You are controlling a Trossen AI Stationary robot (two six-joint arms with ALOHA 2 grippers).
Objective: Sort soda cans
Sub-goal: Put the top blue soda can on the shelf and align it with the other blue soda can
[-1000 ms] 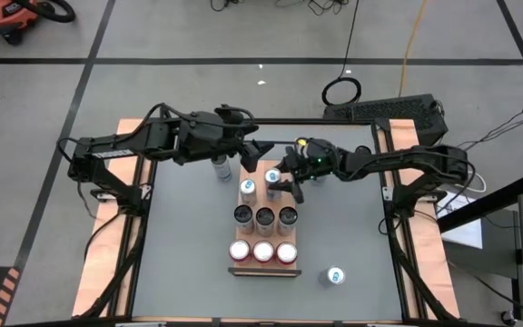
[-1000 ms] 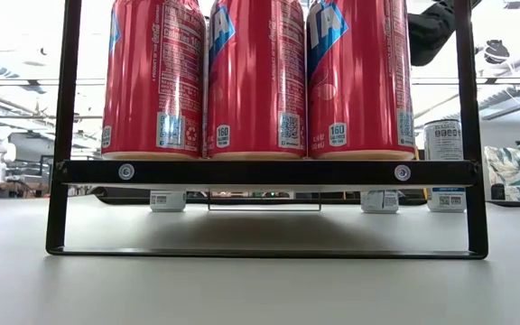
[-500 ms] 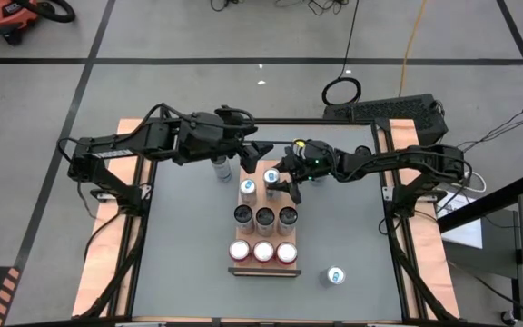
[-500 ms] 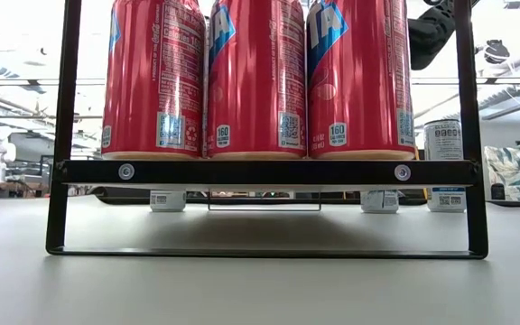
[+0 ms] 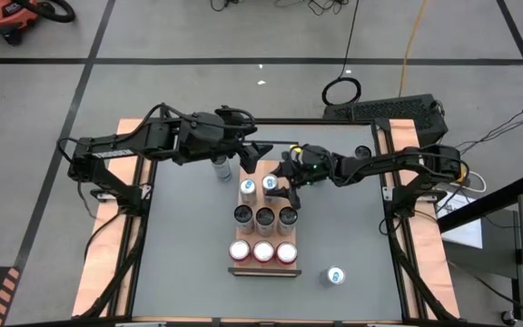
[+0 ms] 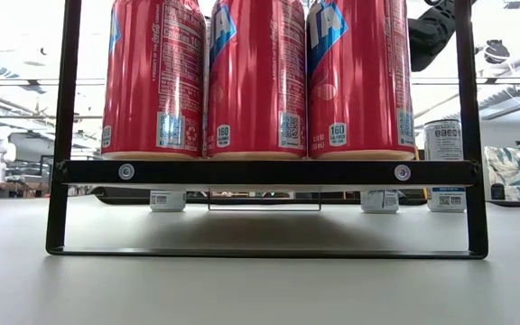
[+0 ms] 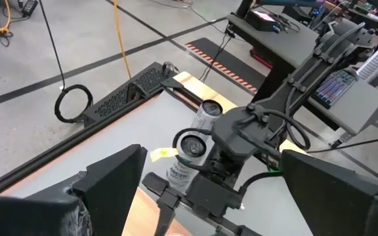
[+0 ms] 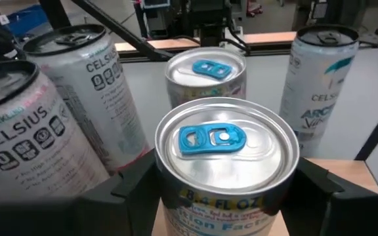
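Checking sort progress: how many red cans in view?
3, side by side in the rack's row farthest from the arms: first red can, second red can, third red can. The arms could hide another.

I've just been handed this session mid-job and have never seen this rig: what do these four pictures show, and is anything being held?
Two dark robot arms work at a grey table. The overhead picture shows both: the left arm on the left, the right arm on the right. The table-level picture looks through a black rack at three red cans. The other two pictures come from cameras on the wrists. Behind the red cans stand three dark-topped cans and a blue-tabbed pair. A loose blue-tabbed can and a silver can stand off the rack. The left arm's jaws are open and empty. The right arm is down at one can of the pair; whether it grips, I cannot tell.
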